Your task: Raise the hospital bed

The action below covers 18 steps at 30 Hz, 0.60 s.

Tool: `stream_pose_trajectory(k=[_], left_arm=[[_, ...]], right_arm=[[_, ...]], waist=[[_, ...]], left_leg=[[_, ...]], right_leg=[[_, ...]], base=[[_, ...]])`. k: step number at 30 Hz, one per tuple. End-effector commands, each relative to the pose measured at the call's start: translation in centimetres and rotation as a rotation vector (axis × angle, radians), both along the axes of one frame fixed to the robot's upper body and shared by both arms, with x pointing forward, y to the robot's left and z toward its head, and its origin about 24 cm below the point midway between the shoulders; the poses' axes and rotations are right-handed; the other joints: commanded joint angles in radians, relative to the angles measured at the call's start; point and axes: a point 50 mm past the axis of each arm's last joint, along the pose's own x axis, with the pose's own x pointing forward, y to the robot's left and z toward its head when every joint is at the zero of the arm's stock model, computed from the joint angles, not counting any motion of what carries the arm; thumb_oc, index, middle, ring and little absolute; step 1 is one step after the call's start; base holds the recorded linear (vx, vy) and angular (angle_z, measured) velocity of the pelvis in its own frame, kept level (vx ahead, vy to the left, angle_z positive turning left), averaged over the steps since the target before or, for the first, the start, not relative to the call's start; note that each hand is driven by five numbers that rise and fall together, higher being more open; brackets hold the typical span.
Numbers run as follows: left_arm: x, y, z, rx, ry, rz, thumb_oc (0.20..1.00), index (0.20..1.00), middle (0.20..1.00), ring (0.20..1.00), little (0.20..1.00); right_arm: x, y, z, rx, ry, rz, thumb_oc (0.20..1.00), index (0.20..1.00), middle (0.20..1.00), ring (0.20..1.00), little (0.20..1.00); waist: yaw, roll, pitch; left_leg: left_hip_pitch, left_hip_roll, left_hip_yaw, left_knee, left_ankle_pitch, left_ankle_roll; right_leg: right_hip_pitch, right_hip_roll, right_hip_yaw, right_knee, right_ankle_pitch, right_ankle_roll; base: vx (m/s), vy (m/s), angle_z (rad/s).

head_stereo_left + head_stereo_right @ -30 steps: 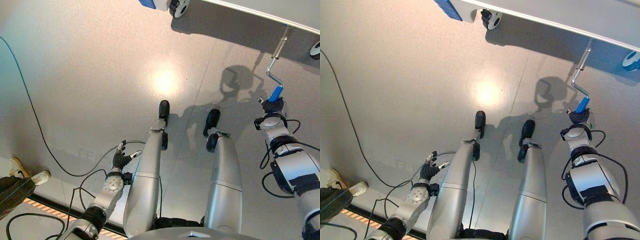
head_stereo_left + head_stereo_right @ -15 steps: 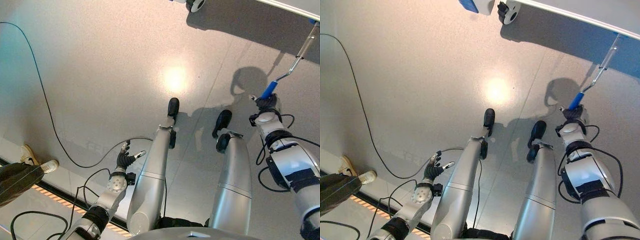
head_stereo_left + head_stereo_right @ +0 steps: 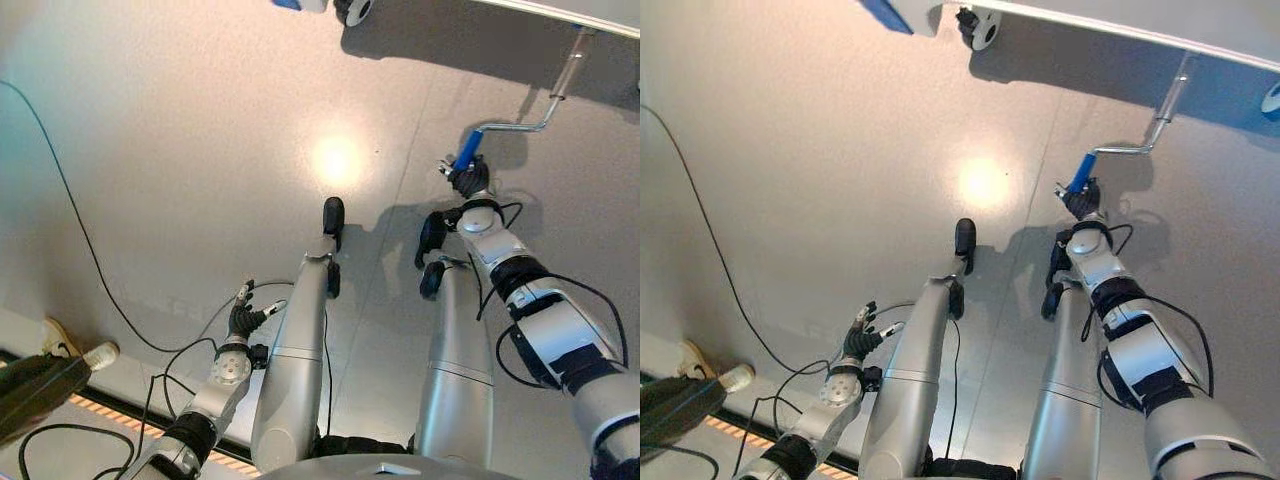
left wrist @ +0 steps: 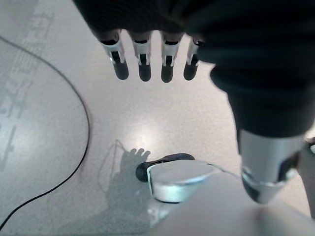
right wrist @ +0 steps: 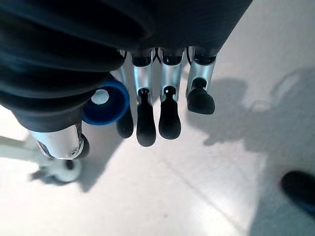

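The hospital bed (image 3: 1140, 35) runs along the 12-to-2 o'clock edge of the head camera's view, its pale frame casting a dark shadow on the grey floor (image 3: 200, 150). From under the frame, at about 1 o'clock, a silver crank (image 3: 520, 125) drops down and bends toward 9 o'clock, ending in a blue handle (image 3: 465, 155).

The right hand (image 3: 468, 178) is clenched on that blue handle, its dark-tipped fingers (image 5: 147, 123) curled round the blue grip, whose round end shows beside the thumb in the right wrist view. The right arm reaches up from 4 o'clock to meet the crank, with the hand just below the handle's free end.

A black-and-white caster wheel (image 3: 980, 28) of the bed stands at 12 o'clock, with a blue part (image 3: 885, 15) of the bed just beside it toward 11 o'clock.

The left hand (image 3: 243, 315) hangs at 7 o'clock, well apart from the bed, with fingers (image 4: 142, 61) straight and relaxed above the floor, holding nothing.

A thin black cable (image 3: 70, 230) curves across the floor from 10 o'clock down toward 7 o'clock. At 8 o'clock, a person's pale shoe (image 3: 85, 355) and dark trouser leg (image 3: 35, 385) rest by an orange-striped strip (image 3: 110, 415) on the floor.
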Motion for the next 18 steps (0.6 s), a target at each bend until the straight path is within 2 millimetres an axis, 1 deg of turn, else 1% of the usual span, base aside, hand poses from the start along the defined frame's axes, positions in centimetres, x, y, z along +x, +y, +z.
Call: stream_pose_trajectory(k=[1,2,3,4,5,6,7,8,9,10,12,13,14,18], left_arm=[[-2.2,1.3,-1.5,0.041,0.071,0.049,1.0,1.0,1.0,1.0,1.0],[-2.2,1.3,-1.5,0.041,0.072,0.048,1.0,1.0,1.0,1.0,1.0],[-1.8,1.6,-1.3,0.043,0.066,0.059,1.0,1.0,1.0,1.0,1.0],[-2.6,1.5,-1.9,0.045,0.094,0.055,1.0,1.0,1.0,1.0,1.0],[-2.8,1.7,-2.1,0.047,0.102,0.059,1.0,1.0,1.0,1.0,1.0],[-2.3,1.9,-1.9,0.048,0.099,0.07,1.0,1.0,1.0,1.0,1.0],[-3.1,1.8,-2.5,0.05,0.126,0.067,1.0,1.0,1.0,1.0,1.0],[-2.6,1.9,-2.1,0.047,0.108,0.067,1.0,1.0,1.0,1.0,1.0],[-2.6,1.9,-2.1,0.047,0.109,0.067,1.0,1.0,1.0,1.0,1.0],[-2.9,2.0,-2.3,0.051,0.123,0.067,1.0,1.0,1.0,1.0,1.0],[-3.1,2.1,-2.5,0.053,0.132,0.064,1.0,1.0,1.0,1.0,1.0],[-3.4,2.3,-2.8,0.054,0.149,0.077,1.0,1.0,1.0,1.0,1.0],[-3.5,2.3,-2.8,0.054,0.149,0.077,1.0,1.0,1.0,1.0,1.0],[-4.0,2.7,-3.1,0.042,0.167,0.089,1.0,1.0,1.0,1.0,1.0]], right_arm=[[-1.2,9.3,10.4,-0.045,-0.489,0.408,0.2,0.2,0.2,0.2,0.2],[-1.2,9.3,10.4,-0.045,-0.488,0.408,0.2,0.2,0.2,0.2,0.2],[-2.2,9.5,12.1,-0.02,-0.572,0.447,0.2,0.2,0.2,0.2,0.2],[-2.2,9.4,11.1,-0.013,-0.545,0.443,0.2,0.2,0.2,0.2,0.2],[-2.7,9.4,11.1,0.005,-0.562,0.459,0.2,0.2,0.2,0.2,0.2],[-3.4,9.2,11.8,0.041,-0.607,0.474,0.2,0.2,0.2,0.2,0.2],[-3.4,9.1,10.9,0.048,-0.58,0.47,0.2,0.2,0.2,0.2,0.2],[-3.8,8.7,11.8,0.059,-0.618,0.478,0.2,0.2,0.2,0.2,0.2],[-3.8,8.7,11.8,0.06,-0.617,0.478,0.2,0.2,0.2,0.2,0.2],[-4.2,8.1,11.6,0.099,-0.627,0.475,0.2,0.2,0.2,0.2,0.2],[-4.4,7.9,11.3,0.11,-0.625,0.478,0.2,0.2,0.2,0.2,0.2],[-4.7,7.5,10.7,0.169,-0.616,0.478,0.2,0.2,0.2,0.2,0.2],[-4.7,7.5,10.7,0.17,-0.615,0.478,0.2,0.2,0.2,0.2,0.2],[-5.3,6.3,10.7,0.207,-0.631,0.468,0.2,0.2,0.2,0.2,0.2]], waist=[[-0.011,-0.024,-0.005],[-0.01,-0.024,-0.005],[-0.025,-0.035,-0.005],[-0.023,-0.036,-0.005],[-0.029,-0.043,-0.005],[-0.04,-0.051,-0.005],[-0.039,-0.052,-0.005],[-0.047,-0.054,-0.005],[-0.047,-0.054,-0.005],[-0.055,-0.058,-0.005],[-0.059,-0.063,-0.005],[-0.065,-0.07,-0.005],[-0.065,-0.07,-0.005],[-0.08,-0.086,-0.005]], left_leg=[[0.095,-0.016,0.034,-0.018,-0.062,-0.011],[0.097,-0.016,0.034,-0.019,-0.062,-0.011],[0.086,-0.011,0.037,-0.053,-0.016,-0.011],[0.127,-0.01,0.039,-0.041,-0.053,-0.012],[0.144,-0.008,0.04,-0.049,-0.053,-0.012],[0.146,-0.007,0.043,-0.085,-0.013,-0.011],[0.186,-0.005,0.044,-0.073,-0.049,-0.013],[0.175,-0.003,0.044,-0.103,-0.009,-0.011],[0.177,-0.003,0.044,-0.104,-0.008,-0.011],[0.212,0.001,0.048,-0.125,-0.006,-0.011],[0.231,0.004,0.05,-0.132,-0.005,-0.011],[0.264,0.01,0.054,-0.148,-0.005,-0.01],[0.266,0.01,0.054,-0.149,-0.005,-0.01],[0.341,0.018,0.06,-0.185,-0.001,-0.013]], right_leg=[[0.107,-0.042,0.076,-0.139,0.071,0.113],[0.109,-0.042,0.076,-0.14,0.072,0.113],[0.1,-0.035,0.075,-0.184,0.12,0.11],[0.137,-0.034,0.08,-0.167,0.084,0.114],[0.153,-0.031,0.082,-0.181,0.088,0.116],[0.158,-0.031,0.072,-0.226,0.131,0.113],[0.195,-0.03,0.075,-0.21,0.095,0.117],[0.184,-0.029,0.073,-0.243,0.14,0.115],[0.185,-0.029,0.072,-0.244,0.14,0.115],[0.215,-0.022,0.076,-0.264,0.145,0.117],[0.233,-0.019,0.074,-0.271,0.146,0.117],[0.265,-0.017,0.073,-0.289,0.148,0.118],[0.267,-0.017,0.073,-0.29,0.148,0.118],[0.337,-0.009,0.073,-0.325,0.156,0.12]], base=[[-0.01,-0.006,-0.1],[-0.08,0.011,-0.15],[-0.01,0.005,-0.17],[-0.01,-0.001,-0.16],[-0.01,-0.021,-0.13],[-0.01,-0.019,-0.14],[-0.08,-0.028,-0.19],[-0.01,-0.024,-0.15],[-0.07,-0.011,-0.12],[0.0,0.004,-0.05],[0.0,-0.018,-0.07],[0.0,-0.03,-0.08],[0.0,-0.032,-0.06],[0.01,-0.035,-0.05]])
